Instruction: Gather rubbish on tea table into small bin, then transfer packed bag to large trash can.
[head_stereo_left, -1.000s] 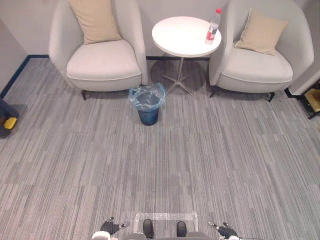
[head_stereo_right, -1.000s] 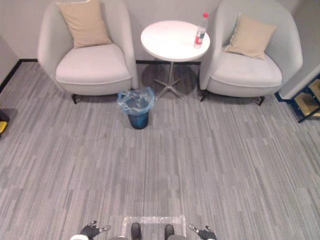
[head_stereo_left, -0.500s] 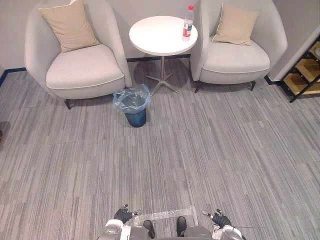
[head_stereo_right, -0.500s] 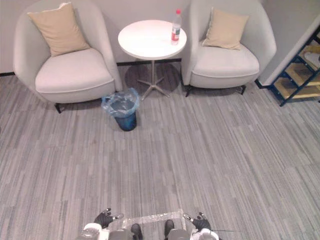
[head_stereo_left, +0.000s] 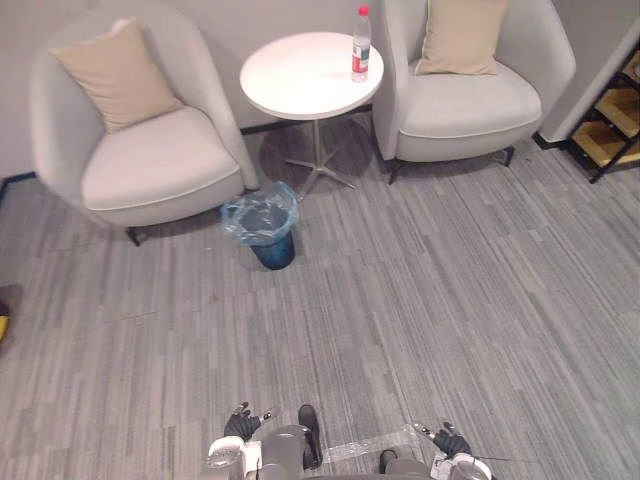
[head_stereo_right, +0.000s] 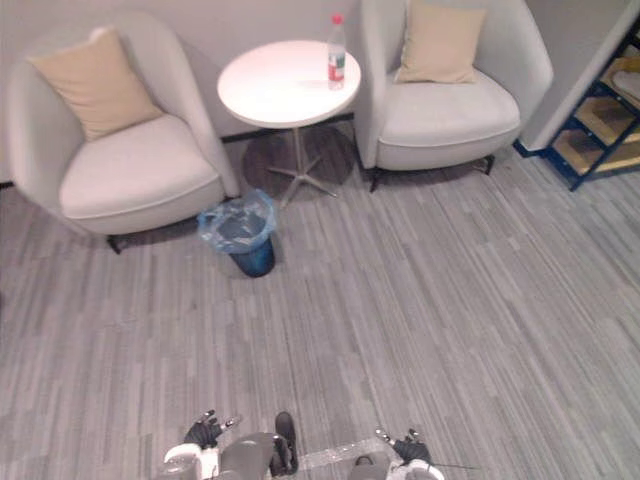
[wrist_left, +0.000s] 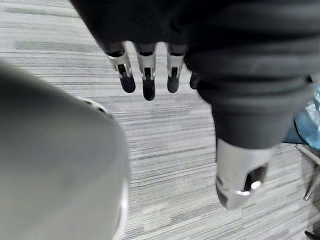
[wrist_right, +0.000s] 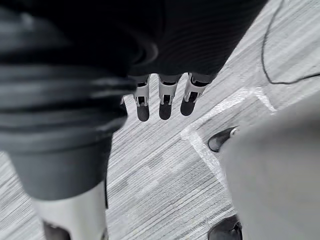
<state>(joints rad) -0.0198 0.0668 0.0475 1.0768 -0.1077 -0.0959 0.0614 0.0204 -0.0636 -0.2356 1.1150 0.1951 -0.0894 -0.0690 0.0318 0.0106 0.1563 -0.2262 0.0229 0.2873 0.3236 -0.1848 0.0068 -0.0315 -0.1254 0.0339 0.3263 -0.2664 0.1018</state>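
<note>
**Status: task not started. 0 of 2 stages complete.**

1. Robot hand state. The left robot hand (head_stereo_left: 240, 424) and the right robot hand (head_stereo_left: 450, 441) hang low at the robot's sides, over the carpeted floor (head_stereo_left: 450, 280). In each wrist view the fingers (wrist_left: 148, 80) (wrist_right: 165, 102) are straight and relaxed. Both robot hands are empty and touch nothing.

2. Location of the rubbish. 1 plastic bottle (head_stereo_left: 361, 45) with a red cap stands upright on the round white table (head_stereo_left: 290, 85), near the edge facing the right armchair (head_stereo_left: 470, 100). No other item can be made out on the tabletop.

3. Location of the small bin. The small bin (head_stereo_left: 272, 250) stands on the floor, between the table's pedestal and the left armchair (head_stereo_left: 150, 170). It is lined with a blue translucent bag (head_stereo_left: 236, 212), whose mouth is spread open over the rim. Its contents cannot be determined from this range.

4. Position of the robot. The robot stands well apart from the table and the bin, facing them across open carpet.

5. Work left, as judged from the above:
   - approach the table;
   - grasp the bottle and drop it into the small bin;
   - close and lift out the bag;
   - carry the bag to the large trash can.
</note>
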